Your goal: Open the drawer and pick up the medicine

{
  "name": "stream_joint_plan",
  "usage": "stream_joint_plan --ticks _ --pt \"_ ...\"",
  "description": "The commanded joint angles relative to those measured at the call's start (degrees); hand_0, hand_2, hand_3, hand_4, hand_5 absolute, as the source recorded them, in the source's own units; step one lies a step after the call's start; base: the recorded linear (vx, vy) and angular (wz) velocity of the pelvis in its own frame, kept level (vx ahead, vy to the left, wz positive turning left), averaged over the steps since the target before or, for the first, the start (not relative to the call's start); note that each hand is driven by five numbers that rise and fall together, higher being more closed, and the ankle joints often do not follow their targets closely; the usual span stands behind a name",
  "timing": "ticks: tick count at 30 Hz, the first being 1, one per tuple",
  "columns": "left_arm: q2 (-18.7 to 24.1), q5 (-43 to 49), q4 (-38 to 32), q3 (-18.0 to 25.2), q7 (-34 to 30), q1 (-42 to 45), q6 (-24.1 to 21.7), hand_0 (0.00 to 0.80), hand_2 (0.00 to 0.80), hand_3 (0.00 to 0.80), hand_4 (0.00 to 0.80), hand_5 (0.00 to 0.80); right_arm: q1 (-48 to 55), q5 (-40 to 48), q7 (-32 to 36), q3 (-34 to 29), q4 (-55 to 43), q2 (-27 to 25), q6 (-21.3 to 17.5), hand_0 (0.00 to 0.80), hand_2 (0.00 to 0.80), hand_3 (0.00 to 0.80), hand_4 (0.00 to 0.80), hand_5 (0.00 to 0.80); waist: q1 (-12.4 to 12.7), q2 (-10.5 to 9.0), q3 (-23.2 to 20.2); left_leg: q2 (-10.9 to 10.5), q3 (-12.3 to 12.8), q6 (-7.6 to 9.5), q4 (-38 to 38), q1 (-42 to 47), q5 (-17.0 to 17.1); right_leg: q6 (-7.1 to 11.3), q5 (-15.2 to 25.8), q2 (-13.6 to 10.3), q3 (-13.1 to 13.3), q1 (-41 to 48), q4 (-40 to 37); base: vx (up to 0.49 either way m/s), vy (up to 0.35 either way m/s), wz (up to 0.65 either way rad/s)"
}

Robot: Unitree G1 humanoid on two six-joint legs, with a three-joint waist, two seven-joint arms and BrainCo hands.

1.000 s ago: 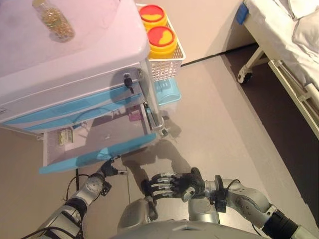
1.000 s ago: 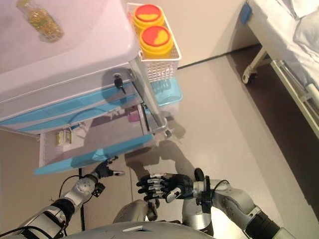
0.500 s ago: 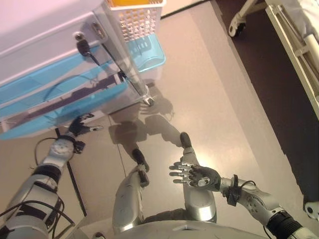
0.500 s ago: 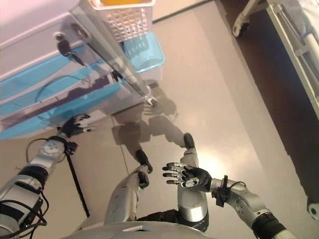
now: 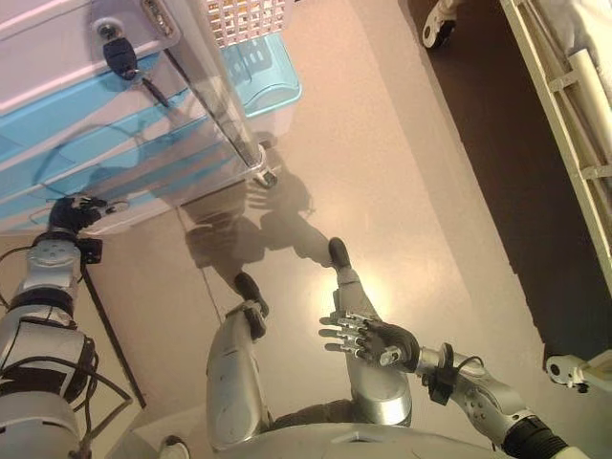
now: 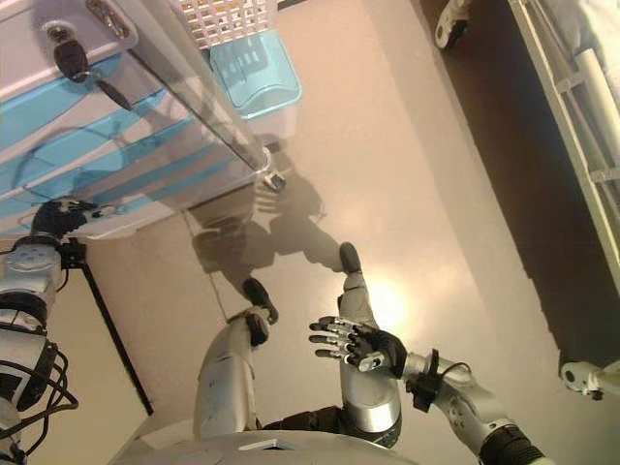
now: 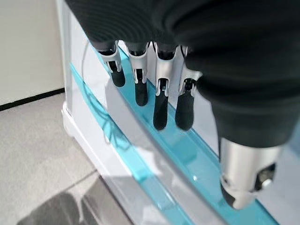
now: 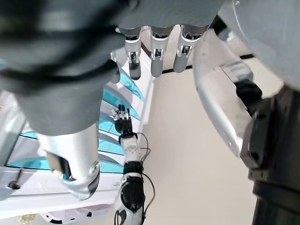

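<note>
Left wrist view up close: left hand (image 7: 187, 56) at the cabinet (image 5: 57, 57), fingers (image 7: 160, 105) straight and loose, tips hanging over the blue drawer front (image 7: 187, 154), gripping nothing. Looks like the drawer-closing step, now done. Next: drawing the left hand back from the closed drawer. Right hand (image 5: 368, 337) idle low over the floor (image 5: 402, 191), fingers spread and relaxed. Head views give the whole layout, key (image 5: 120, 59) in the lock and white basket (image 5: 244, 14) included, but nothing of the fingertip contact. Medicine nowhere visible, presumably inside a drawer.
</note>
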Motion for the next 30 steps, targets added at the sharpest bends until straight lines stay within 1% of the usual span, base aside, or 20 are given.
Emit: stream_joint_plan --ticks 1,3,5,8,10,11,12,14,16,17,19,20,23,26,30 --pt "10.32 -3.71 0.32 3.26 -2.94 -4.34 -2.91 0.000 0.000 0.000 0.000 0.000 4.20 0.51 1.83 3.43 -2.30 1.98 -0.89 0.000 0.000 0.000 0.000 0.000 0.88 -3.42 -1.98 -3.16 0.83 4.34 5.01 2.42 -9.09 1.99 5.99 -2.84 -0.33 -1.19 -2.31 -0.021 -0.128 0.16" --pt "9.65 -3.88 -1.92 2.43 -7.49 -3.70 -2.17 0.000 0.000 0.000 0.000 0.000 3.92 0.27 -0.31 3.44 -2.90 2.32 -0.54 0.000 0.000 0.000 0.000 0.000 1.40 -3.70 -1.98 -3.18 0.35 4.48 4.56 2.84 -9.03 1.96 5.87 -2.73 -0.76 -0.63 -2.23 -0.023 -0.124 0.09" --pt "8.44 -4.09 -5.27 1.36 -10.73 -2.51 -1.42 0.000 0.000 0.000 0.000 0.000 3.64 0.62 -2.78 2.80 -3.11 2.84 -0.51 0.000 0.000 0.000 0.000 0.000 1.85 -3.76 -1.98 -3.32 -0.06 4.66 3.76 3.44 -8.67 1.94 5.77 -2.63 -1.12 -0.09 -2.12 -0.019 -0.122 0.10" --pt "5.74 -7.36 -10.23 0.30 -17.41 0.24 0.68 0.000 0.000 0.000 0.000 0.000 2.95 1.83 -5.49 1.13 -3.08 3.79 0.38 0.000 0.000 0.000 0.000 0.000 2.66 -3.66 -1.98 -3.56 -0.60 4.64 1.90 4.55 -7.58 1.89 5.53 -2.56 -1.87 1.07 -2.38 -0.027 -0.115 0.14" --pt "2.94 -9.82 -12.92 -0.27 -21.63 2.62 2.31 0.000 0.000 0.000 0.000 0.000 2.26 1.20 -7.85 0.16 -2.62 4.16 -0.79 0.000 0.000 0.000 0.000 0.000 3.28 -3.43 -1.98 -3.81 -1.14 4.45 0.31 5.39 -6.64 1.85 5.19 -2.47 -2.37 1.92 -2.63 -0.028 -0.119 0.06" --pt "0.58 -11.14 -15.14 -0.72 -22.97 4.71 3.06 0.000 0.000 0.000 0.000 0.000 1.60 0.76 -10.30 -0.70 -2.04 4.51 -1.13 0.000 0.000 0.000 0.000 0.000 3.72 -3.19 -1.98 -4.04 -1.55 4.31 -0.76 6.03 -6.02 1.80 5.04 -2.47 -2.68 2.52 -2.90 -0.109 -0.159 0.09" --pt "-1.59 -12.85 -16.66 -0.93 -24.75 6.27 4.37 0.000 0.000 0.000 0.000 0.000 0.38 0.73 -12.33 -1.58 -1.45 4.77 -1.19 0.000 0.000 0.000 0.000 0.000 3.90 -3.42 -1.98 -4.60 -1.37 4.33 -2.43 5.69 -3.25 1.26 6.33 -2.76 -2.77 2.05 -3.58 -0.103 -0.138 0.17" --pt "-6.00 -13.51 -18.99 -1.60 -26.78 10.23 4.94 0.000 0.000 0.000 0.000 0.000 -1.04 0.52 -15.41 -2.85 -0.08 5.09 -0.79 0.000 0.000 0.000 0.000 0.000 4.68 -2.64 -1.98 -5.08 -2.25 3.91 -4.56 7.09 -2.17 0.81 5.88 -2.67 -3.52 3.46 -4.27 -0.059 -0.098 0.23" --pt "-10.90 -11.03 -21.32 -3.75 -27.87 14.37 3.66 0.000 0.000 0.000 0.000 0.000 -2.34 0.08 -17.88 -4.12 2.09 5.66 -0.02 0.000 0.000 0.000 0.000 0.000 5.60 -1.67 -1.98 -5.66 -3.55 3.37 -6.84 8.48 -0.73 0.08 5.56 -2.58 -4.11 5.07 -5.13 -0.010 -0.087 0.15" --pt "-14.70 -10.54 -22.92 -5.18 -28.20 17.53 3.96 0.000 0.000 0.000 0.000 0.000 -3.15 -0.35 -19.55 -4.78 4.18 6.07 -0.09 0.000 0.000 0.000 0.000 0.000 6.37 -0.96 -1.98 -5.97 -4.49 2.93 -8.71 9.88 0.39 -0.42 5.18 -2.45 -4.68 6.51 -5.64 0.002 -0.085 0.12" --pt "-17.38 -9.91 -23.82 -5.84 -28.61 19.46 4.56 0.000 0.000 0.000 0.000 0.000 -3.73 -1.06 -20.93 -5.27 6.11 6.34 -0.33 0.000 0.000 0.000 0.000 0.000 6.89 -0.50 -1.98 -6.07 -5.06 2.61 -10.16 11.10 1.22 -0.78 4.83 -2.32 -5.30 7.61 -5.93 0.000 -0.074 0.21" --pt "-19.77 -9.43 -24.43 -6.72 -29.34 20.90 5.60 0.000 0.000 0.000 0.000 0.000 -4.30 -1.40 -22.34 -5.87 8.02 6.76 0.19 0.000 0.000 0.000 0.000 0.000 7.33 -0.11 -1.98 -5.99 -5.47 2.27 -11.56 12.39 2.09 -1.25 4.49 -2.17 -6.02 8.82 -6.24 0.005 -0.089 0.17" --pt "-25.33 -11.19 -25.06 -8.26 -30.71 24.72 8.14 0.000 0.000 0.000 0.000 0.000 -5.31 -3.70 -24.23 -6.88 13.21 8.10 1.32 0.000 0.000 0.000 0.000 0.000 8.32 0.53 -3.99 -5.58 -6.43 1.46 -15.40 14.79 3.99 -2.24 3.73 -1.69 -7.51 11.11 -7.57 0.027 -0.138 0.15" --pt "-29.96 -12.39 -24.88 -8.96 -31.35 28.52 9.98 0.000 0.000 0.000 0.000 0.000 -5.83 -7.53 -25.91 -7.94 17.72 9.94 2.26 0.000 0.000 0.000 0.000 0.000 9.18 1.15 -6.24 -5.01 -7.46 0.77 -18.25 16.51 5.70 -3.06 3.00 -0.97 -8.95 12.92 -8.25 0.023 -0.150 0.23" --pt "-33.35 -14.68 -23.60 -8.40 -34.22 32.43 12.14 0.000 0.000 0.000 0.000 0.000 -6.83 -10.87 -25.91 -8.69 24.91 12.12 2.11 0.000 0.000 0.000 0.000 0.000 10.57 1.85 -9.32 -4.40 -8.98 0.03 -21.26 19.03 7.22 -3.89 1.94 -0.17 -11.23 16.15 -9.21 0.036 -0.149 0.18"
